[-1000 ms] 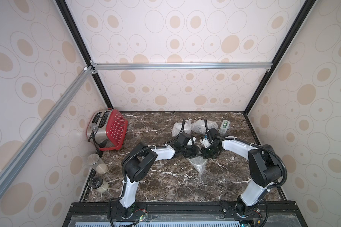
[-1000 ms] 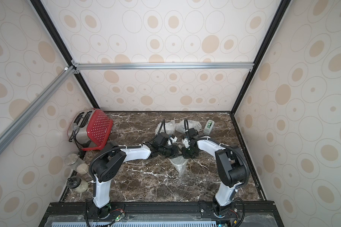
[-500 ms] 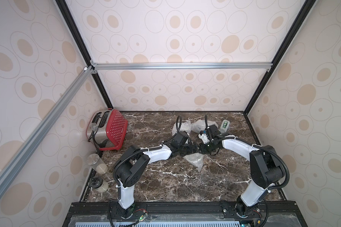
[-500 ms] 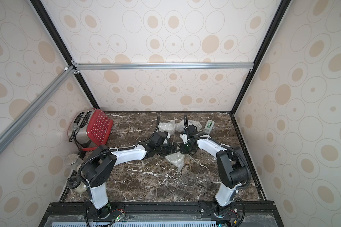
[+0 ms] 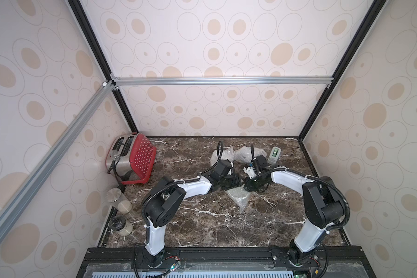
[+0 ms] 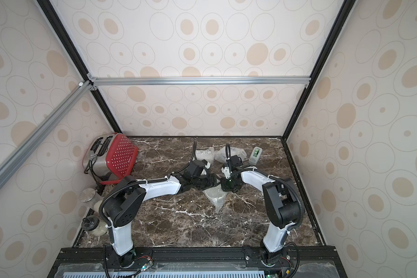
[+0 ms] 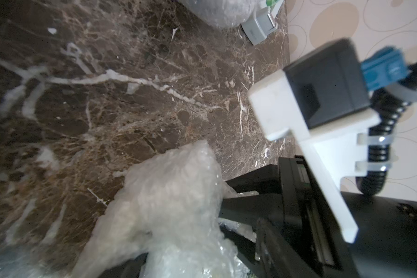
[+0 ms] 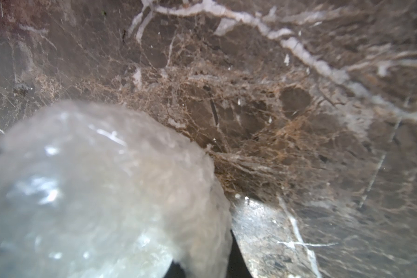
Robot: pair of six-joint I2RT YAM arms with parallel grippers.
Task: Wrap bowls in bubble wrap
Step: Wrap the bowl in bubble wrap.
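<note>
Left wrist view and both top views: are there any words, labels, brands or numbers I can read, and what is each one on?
No readable text in any view.
White and green dispenser: any marking is too blurred to read, and too small in both top views.
Blue connector: marking blurred, unreadable.
Toaster: no lettering visible.

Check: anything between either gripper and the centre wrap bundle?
Nothing visible. The left gripper and right gripper both sit at the bundle mid-table, and the right one pinches its film. The back bundles and dispenser lie behind, out of the way.
</note>
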